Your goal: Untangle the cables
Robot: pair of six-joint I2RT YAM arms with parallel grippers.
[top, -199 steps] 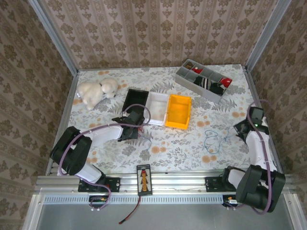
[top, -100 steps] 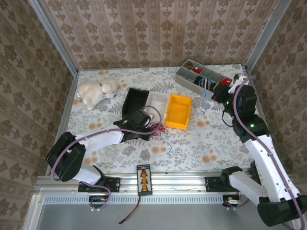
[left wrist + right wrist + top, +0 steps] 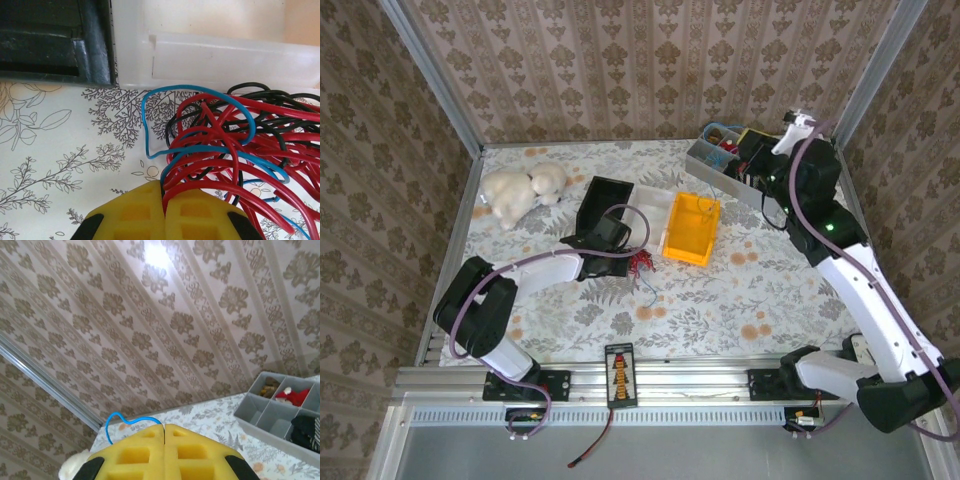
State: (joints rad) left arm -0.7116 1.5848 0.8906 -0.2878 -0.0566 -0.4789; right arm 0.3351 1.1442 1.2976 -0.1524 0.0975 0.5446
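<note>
Picked up the left gripper (image 3: 163,186) low over the floral-patterned surface (image 3: 720,300), yellow jaws pressed together and pinching strands at the near edge of the tangle of thin red, blue and black cables (image 3: 225,145). Saw that tangle lying on the surface just near of the white plastic bin (image 3: 215,55), right up against its wall. Could not tell whether touching. Caught one blue loop arching out to the left of the red mass. From overhead, caught a thin blue strand trailing off the bundle toward the near side.

Found the black plastic bin (image 3: 605,205) left of the white one and the orange plastic bin (image 3: 692,228) right of it, sitting a little askew.

Spotted the right gripper (image 3: 164,426) up high over the far right part of the surface, by the grey divided tray (image 3: 280,410). Saw its yellow jaws clamped tight against each other, with a thin blue wire (image 3: 131,419) looping out from the tips, pinched there. Noted small items in the tray's compartments: something red and white in one, something black in another, too small to name.

Made out the white plush toy (image 3: 525,190) on the far left of the surface, well apart from the cables. Clocked a black panel (image 3: 620,375) at the near rail, centre, with a red-and-black lead (image 3: 592,445) running off it to the near left.
</note>
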